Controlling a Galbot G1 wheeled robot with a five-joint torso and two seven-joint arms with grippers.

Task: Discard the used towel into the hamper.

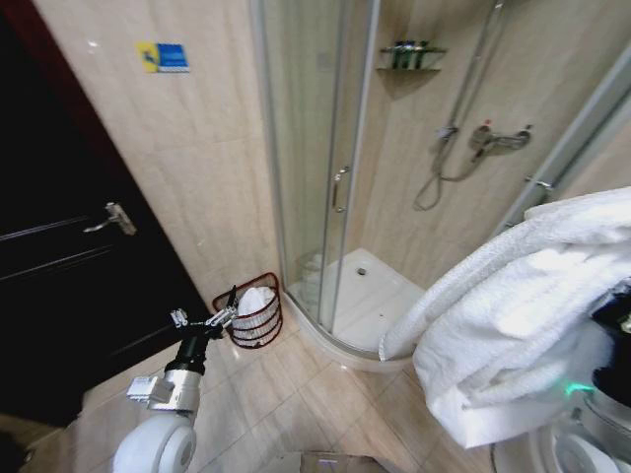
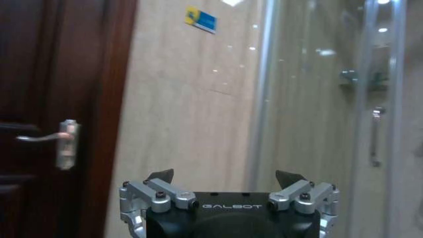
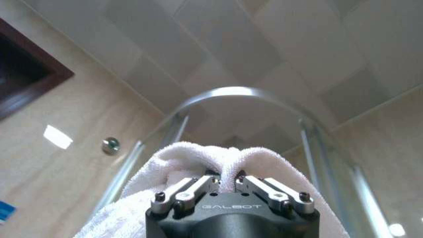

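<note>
A big white towel (image 1: 513, 315) hangs bunched at the right of the head view, in front of my right arm. In the right wrist view my right gripper (image 3: 226, 182) is shut on a fold of the towel (image 3: 198, 153), held up toward the ceiling. The hamper (image 1: 266, 327), a small reddish-brown wire basket, stands on the floor against the wall beside the shower, with something white inside. My left gripper (image 1: 227, 310) reaches out level, well above the hamper. In the left wrist view the left gripper (image 2: 225, 177) is open and holds nothing.
A dark door with a metal handle (image 1: 116, 219) fills the left. The curved glass shower enclosure (image 1: 330, 187) with its white tray (image 1: 370, 296) stands right of the hamper. Tiled floor (image 1: 296, 394) lies open between me and the hamper.
</note>
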